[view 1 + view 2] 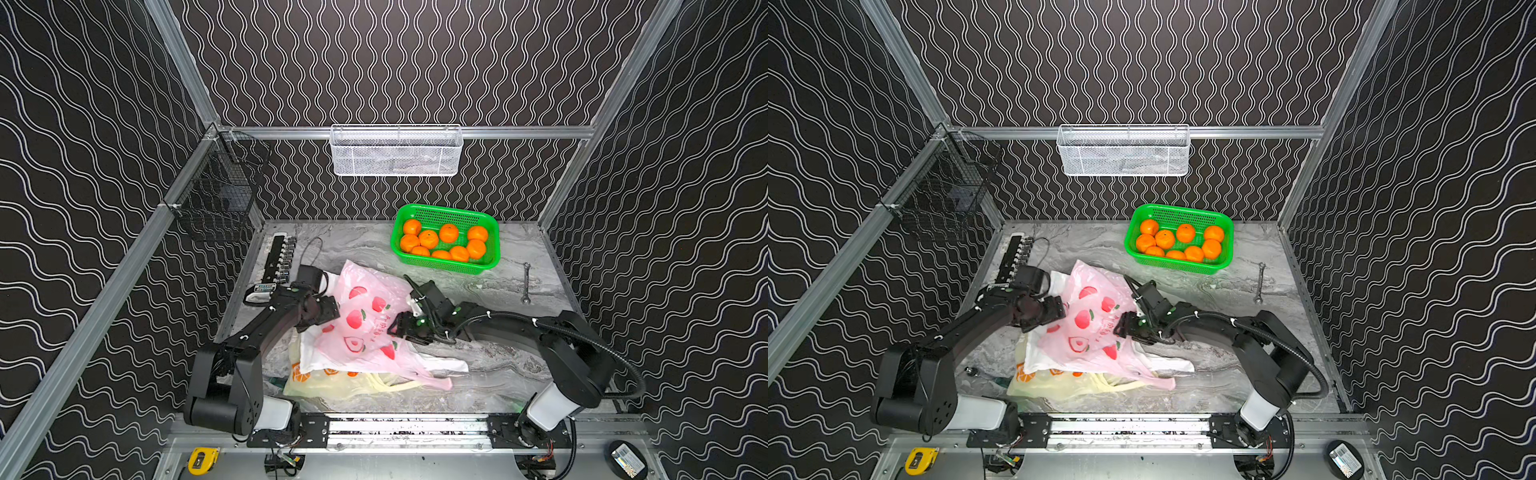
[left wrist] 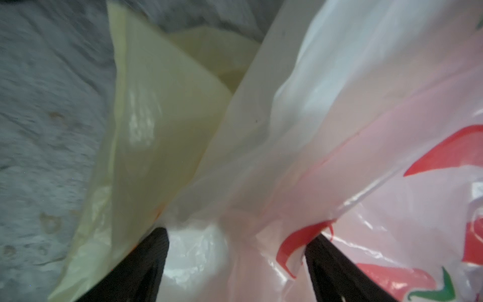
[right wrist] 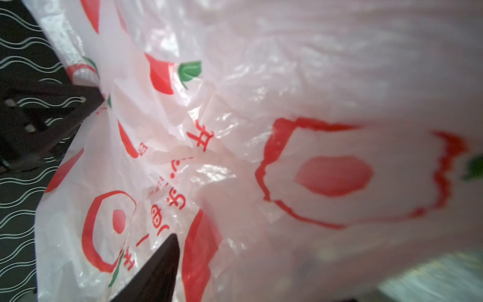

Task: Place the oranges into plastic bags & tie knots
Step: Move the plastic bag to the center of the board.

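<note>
Several oranges [image 1: 444, 241] [image 1: 1179, 241] lie in a green basket [image 1: 490, 224] at the back right of the table. The plastic bags lie stacked at the centre: the pink bag [image 1: 365, 324] [image 1: 1092, 328] is on top of the white bag [image 1: 440, 363] and the pale yellow bag [image 1: 332, 384]. My left gripper [image 1: 332, 313] [image 2: 239, 251] is at the pink bag's left edge, jaws wide apart, with white and pink film bunched between them. My right gripper [image 1: 395, 328] is at its right edge. In the right wrist view one finger [image 3: 159, 266] shows; pink film hides the other.
A wrench [image 1: 526, 282] lies right of the bags, and a socket set [image 1: 280, 257] runs along the left wall. A white mesh basket [image 1: 397, 151] hangs on the back wall and a black wire basket [image 1: 216, 199] on the left. A yellow tape measure [image 1: 203, 459] sits on the front rail.
</note>
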You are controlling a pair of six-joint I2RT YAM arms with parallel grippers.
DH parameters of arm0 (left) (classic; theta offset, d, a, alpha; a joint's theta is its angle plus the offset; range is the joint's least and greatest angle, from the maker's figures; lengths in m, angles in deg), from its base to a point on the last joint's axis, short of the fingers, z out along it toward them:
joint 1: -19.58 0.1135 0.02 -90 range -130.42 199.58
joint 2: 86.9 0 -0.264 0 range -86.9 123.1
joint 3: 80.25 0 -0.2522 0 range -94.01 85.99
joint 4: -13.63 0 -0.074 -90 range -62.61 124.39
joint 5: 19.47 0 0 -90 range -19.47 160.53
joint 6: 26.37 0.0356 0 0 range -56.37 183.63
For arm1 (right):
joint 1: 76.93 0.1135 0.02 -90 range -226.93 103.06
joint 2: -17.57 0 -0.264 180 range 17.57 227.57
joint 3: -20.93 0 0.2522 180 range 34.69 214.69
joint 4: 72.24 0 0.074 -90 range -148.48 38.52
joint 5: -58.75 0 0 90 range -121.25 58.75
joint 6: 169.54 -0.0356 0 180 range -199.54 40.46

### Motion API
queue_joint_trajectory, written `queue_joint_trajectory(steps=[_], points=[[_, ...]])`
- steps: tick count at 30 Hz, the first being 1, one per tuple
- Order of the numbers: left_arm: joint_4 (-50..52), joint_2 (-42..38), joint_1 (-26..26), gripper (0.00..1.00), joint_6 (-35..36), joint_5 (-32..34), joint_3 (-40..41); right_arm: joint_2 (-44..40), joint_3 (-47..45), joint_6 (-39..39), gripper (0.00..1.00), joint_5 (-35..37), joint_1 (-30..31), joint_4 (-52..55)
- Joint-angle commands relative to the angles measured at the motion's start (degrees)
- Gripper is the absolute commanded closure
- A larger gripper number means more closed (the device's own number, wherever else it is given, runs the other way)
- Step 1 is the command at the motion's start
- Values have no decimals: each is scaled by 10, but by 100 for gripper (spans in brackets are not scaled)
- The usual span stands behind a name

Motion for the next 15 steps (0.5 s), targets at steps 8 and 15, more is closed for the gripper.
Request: queue_joint_trajectory(steps=[8, 15], points=[[116, -79, -9, 3, 82, 68, -113, -213, -30, 37, 0, 217, 3, 108], [150, -72, -249, 5, 57, 141, -198, -317, -34, 88, 0, 324, -57, 205]])
